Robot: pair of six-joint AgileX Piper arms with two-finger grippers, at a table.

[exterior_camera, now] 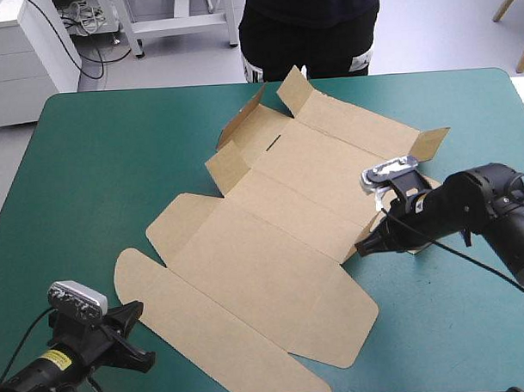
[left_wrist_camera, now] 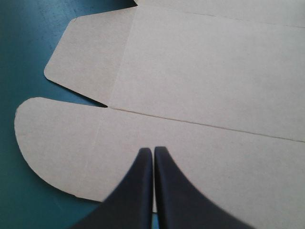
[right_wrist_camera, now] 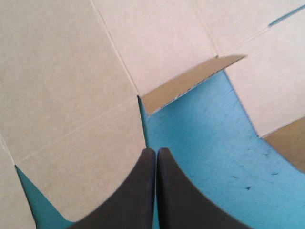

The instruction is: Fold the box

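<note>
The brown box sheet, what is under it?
Only the table's teal-green cover shows, around the box and in its cut notches. Whatever lies beneath the board itself is hidden.

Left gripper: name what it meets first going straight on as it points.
Probably the box, its flat near panel: the left gripper, shut, aims at that board, though its height above it is unclear.

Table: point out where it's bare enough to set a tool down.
Widest patch: the table's far-left corner, between the box and the left edge. Also: the near-right corner, between the right pincer and the near edge. Crowded: the middle, under the box, and the near-left corner, where the left pincer sits.
</note>
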